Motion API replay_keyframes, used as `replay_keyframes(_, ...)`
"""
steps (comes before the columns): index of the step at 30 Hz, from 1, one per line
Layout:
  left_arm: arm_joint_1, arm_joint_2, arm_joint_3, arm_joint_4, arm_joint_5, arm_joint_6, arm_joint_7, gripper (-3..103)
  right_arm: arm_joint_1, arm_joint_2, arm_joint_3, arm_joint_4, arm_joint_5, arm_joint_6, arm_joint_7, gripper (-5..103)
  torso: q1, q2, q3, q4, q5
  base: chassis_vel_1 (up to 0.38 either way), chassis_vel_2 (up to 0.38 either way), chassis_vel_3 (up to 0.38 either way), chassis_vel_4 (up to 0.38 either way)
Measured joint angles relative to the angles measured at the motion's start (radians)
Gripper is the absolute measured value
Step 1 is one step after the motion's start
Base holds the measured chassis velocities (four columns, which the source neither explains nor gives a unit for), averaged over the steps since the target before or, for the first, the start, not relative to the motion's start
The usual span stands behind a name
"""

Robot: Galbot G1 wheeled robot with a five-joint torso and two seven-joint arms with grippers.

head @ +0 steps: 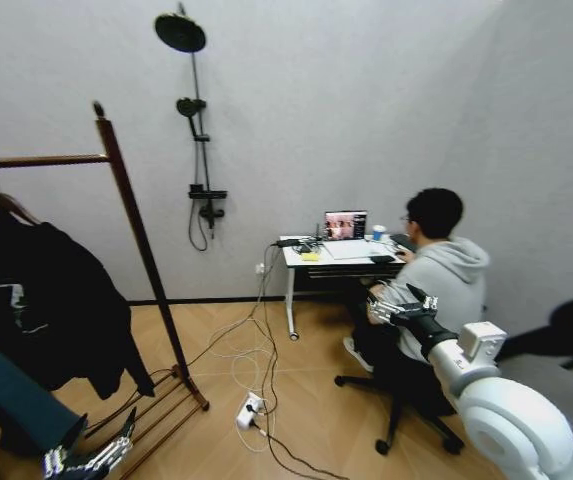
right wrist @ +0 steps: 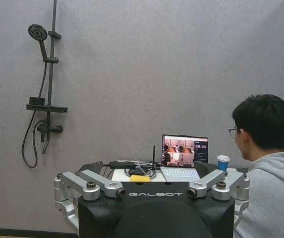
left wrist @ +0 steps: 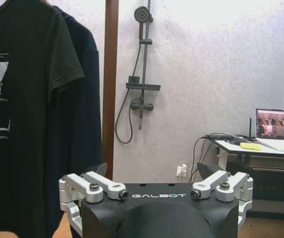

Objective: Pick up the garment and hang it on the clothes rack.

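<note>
Both sets of jaws stand apart and hold nothing. The left gripper hangs low at about seven o'clock in the head view, close to the slatted foot of the clothes rack; its wrist camera looks past its spread fingers at the hanging clothes. The garment, the long dark jacket, hangs on the rack's rail at nine o'clock in the head view, partly behind the short-sleeved top with the pale chest mark, its sleeve and side showing between that top and the wooden post. A hanger shows near the rail there, though I cannot tell which piece it carries. So the jacket appears to be on the rack already.

It should handle as soft, light cloth that sags and slides in a pinch; the stiff hanger neck under the hook would be the surer hold, not the fabric.

At four o'clock the right gripper is raised, fingers spread, facing the desk and a seated person.
</note>
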State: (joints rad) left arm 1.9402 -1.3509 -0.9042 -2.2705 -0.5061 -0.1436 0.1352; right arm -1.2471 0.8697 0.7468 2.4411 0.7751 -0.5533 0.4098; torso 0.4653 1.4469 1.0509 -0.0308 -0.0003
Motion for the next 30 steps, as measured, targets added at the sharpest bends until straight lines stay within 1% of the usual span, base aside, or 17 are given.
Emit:
replay_keyframes(1,0.000,0.000,0.000,0.000,0.000,0.000,0.000,100,-0.001,0.003,-0.004,0.001,-0.005,0.000,0.000,100,0.000,0.000,0.000,0.0001,0.0004,0.143,-0.148,-0.158,0.135)
replay_keyframes(3,0.000,0.000,0.000,0.000,0.000,0.000,0.000,100,-0.004,0.007,-0.009,0.002,-0.015,0.001,-0.001,100,0.000,0.000,0.000,0.0006,0.0000,0.154,-0.113,-0.124,0.138)
replay_keyframes(6,0.000,0.000,0.000,0.000,0.000,0.000,0.000,100,-0.010,0.009,-0.014,0.001,-0.029,0.003,-0.001,100,0.000,0.000,0.000,0.0005,0.0004,0.150,-0.123,-0.141,0.135)
replay_keyframes(17,0.000,0.000,0.000,0.000,0.000,0.000,0.000,100,-0.007,0.015,-0.033,-0.006,-0.050,0.004,-0.002,100,0.000,0.000,0.000,0.0004,0.0001,0.131,-0.149,-0.147,0.151)
replay_keyframes(25,0.000,0.000,0.000,0.000,0.000,0.000,0.000,100,-0.008,0.021,-0.034,-0.026,-0.068,0.015,-0.010,100,0.000,0.000,0.000,0.0002,0.0006,0.189,-0.180,-0.182,0.175)
replay_keyframes(28,0.000,0.000,0.000,0.000,0.000,0.000,0.000,100,-0.010,0.025,-0.035,-0.027,-0.074,0.019,-0.013,100,0.000,0.000,0.000,0.0003,-0.0001,0.189,-0.186,-0.172,0.179)
replay_keyframes(30,0.000,0.000,0.000,0.000,0.000,0.000,0.000,100,-0.013,0.026,-0.036,-0.027,-0.076,0.021,-0.014,100,0.000,0.000,0.000,0.0004,0.0004,0.187,-0.169,-0.204,0.176)
